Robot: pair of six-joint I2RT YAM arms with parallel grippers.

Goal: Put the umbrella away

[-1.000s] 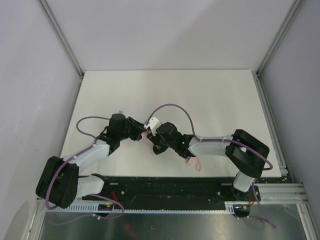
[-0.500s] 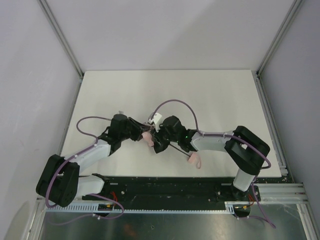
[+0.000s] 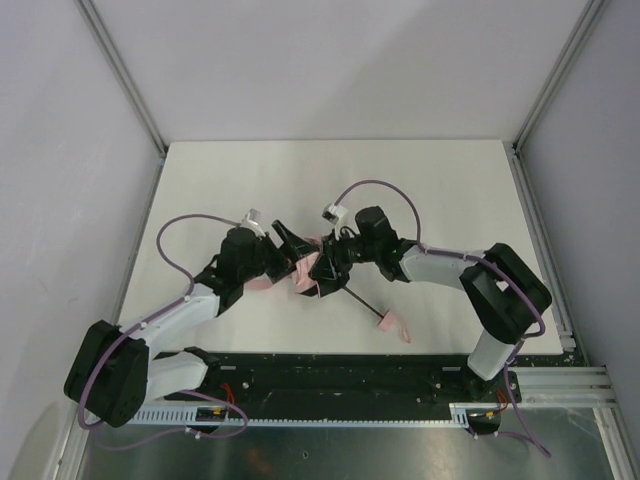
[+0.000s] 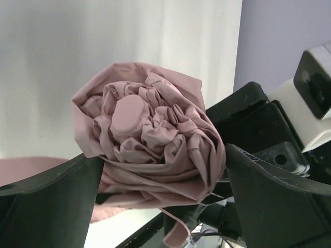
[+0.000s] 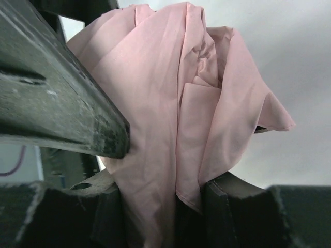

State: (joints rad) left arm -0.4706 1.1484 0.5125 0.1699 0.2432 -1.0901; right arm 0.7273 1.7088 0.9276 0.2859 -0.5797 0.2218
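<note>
The umbrella (image 3: 303, 275) is held above the middle of the table as a crumpled pale pink bundle. Its thin black shaft (image 3: 362, 303) runs toward the near right to the small pink handle (image 3: 388, 322). My left gripper (image 3: 298, 255) is open, one finger on each side of the bundle's top end (image 4: 147, 139). It holds nothing. From the right, my right gripper (image 3: 322, 270) is shut on the umbrella's fabric. In the right wrist view the pink folds (image 5: 170, 103) are pinched low between the two fingers of the right gripper (image 5: 155, 206).
White table (image 3: 450, 190) with grey walls behind and at both sides. A metal rail (image 3: 540, 240) runs along the right edge. Purple cables (image 3: 375, 190) arch over both wrists. The arm bases stand on the black bar (image 3: 330, 375) at the near edge.
My left gripper has sprung open from a grip on the fabric. The right wrist has swung toward the back, keeping its hold, and more of the shaft and handle now shows.
</note>
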